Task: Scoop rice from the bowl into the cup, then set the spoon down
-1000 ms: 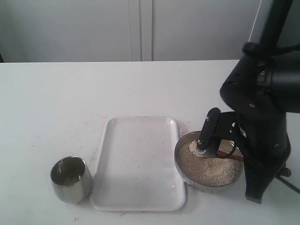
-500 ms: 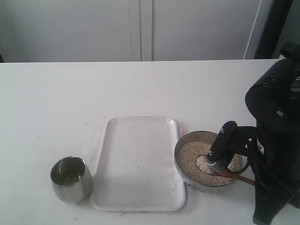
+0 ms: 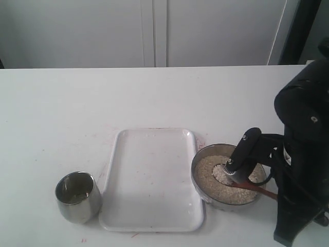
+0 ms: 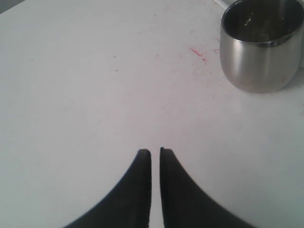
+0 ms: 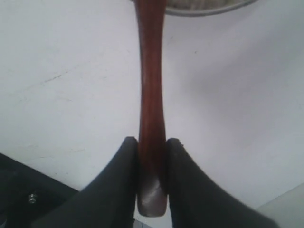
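Over the last second my right arm has shifted a little at the same height, dragging the spoon [image 5: 151, 95] from the far side of the rice [image 3: 208, 179] toward the middle.

1. Right gripper [image 5: 152, 142]: clamped on the end of the spoon handle. The handle runs straight ahead of the fingertips to the bowl rim.
2. Left gripper [image 4: 155, 153]: closed on nothing, with only a thin slit between the tips. The cup [image 3: 78, 197] stands near it, ahead of its fingertips, and well apart from my right gripper, beyond the tray [image 3: 149, 149].
3. Step in hand: loading the spoon. I judge that the blade should go under the heap, level out, then lift slowly. Tilting the handle or brushing the rim would spill grains during the long carry to the cup.
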You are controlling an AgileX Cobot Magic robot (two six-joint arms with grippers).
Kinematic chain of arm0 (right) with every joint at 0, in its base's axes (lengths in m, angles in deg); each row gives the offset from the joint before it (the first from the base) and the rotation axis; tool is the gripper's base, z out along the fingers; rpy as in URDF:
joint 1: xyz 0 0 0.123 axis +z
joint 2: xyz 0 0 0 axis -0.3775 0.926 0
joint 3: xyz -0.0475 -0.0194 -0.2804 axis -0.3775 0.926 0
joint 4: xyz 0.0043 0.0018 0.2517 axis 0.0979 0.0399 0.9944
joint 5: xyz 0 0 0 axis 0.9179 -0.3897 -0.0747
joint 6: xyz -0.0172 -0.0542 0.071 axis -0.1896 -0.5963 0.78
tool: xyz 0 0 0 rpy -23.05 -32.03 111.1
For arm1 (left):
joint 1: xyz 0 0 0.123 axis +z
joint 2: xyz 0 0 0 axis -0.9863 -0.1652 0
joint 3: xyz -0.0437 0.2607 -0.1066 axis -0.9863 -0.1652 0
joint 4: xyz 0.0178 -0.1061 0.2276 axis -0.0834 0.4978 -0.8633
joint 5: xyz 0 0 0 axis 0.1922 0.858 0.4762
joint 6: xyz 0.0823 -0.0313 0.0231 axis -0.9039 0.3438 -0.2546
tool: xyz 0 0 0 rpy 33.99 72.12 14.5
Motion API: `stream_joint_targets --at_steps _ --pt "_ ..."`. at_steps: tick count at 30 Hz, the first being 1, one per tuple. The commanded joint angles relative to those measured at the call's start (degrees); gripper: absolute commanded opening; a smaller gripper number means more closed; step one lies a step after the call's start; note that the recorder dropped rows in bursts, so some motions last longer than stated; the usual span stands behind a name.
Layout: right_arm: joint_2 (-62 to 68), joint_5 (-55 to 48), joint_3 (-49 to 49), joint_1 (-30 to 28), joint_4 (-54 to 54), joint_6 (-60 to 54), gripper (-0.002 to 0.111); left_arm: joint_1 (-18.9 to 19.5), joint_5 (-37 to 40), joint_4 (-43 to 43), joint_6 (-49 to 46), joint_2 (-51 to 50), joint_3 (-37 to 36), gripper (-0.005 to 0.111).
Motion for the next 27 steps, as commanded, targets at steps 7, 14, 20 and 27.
stream_joint_targets --at_steps 7,14,20,27 --pt "-1.14 -0.09 -9.23 -0.1 3.99 0.59 0.0 -0.3 2.97 0.32 0.3 0.0 -0.47 0.014" --pt "-0.42 -0.09 -16.55 5.96 4.59 3.04 0.0 -0.3 2.97 0.32 0.3 0.0 -0.47 0.014" --pt "4.29 -0.09 -21.77 13.34 5.42 8.12 0.0 -0.3 2.97 0.32 0.3 0.0 -0.47 0.014" --pt "11.08 -0.09 -27.03 19.98 5.55 12.3 0.0 -0.3 2.97 0.32 0.3 0.0 -0.47 0.014"
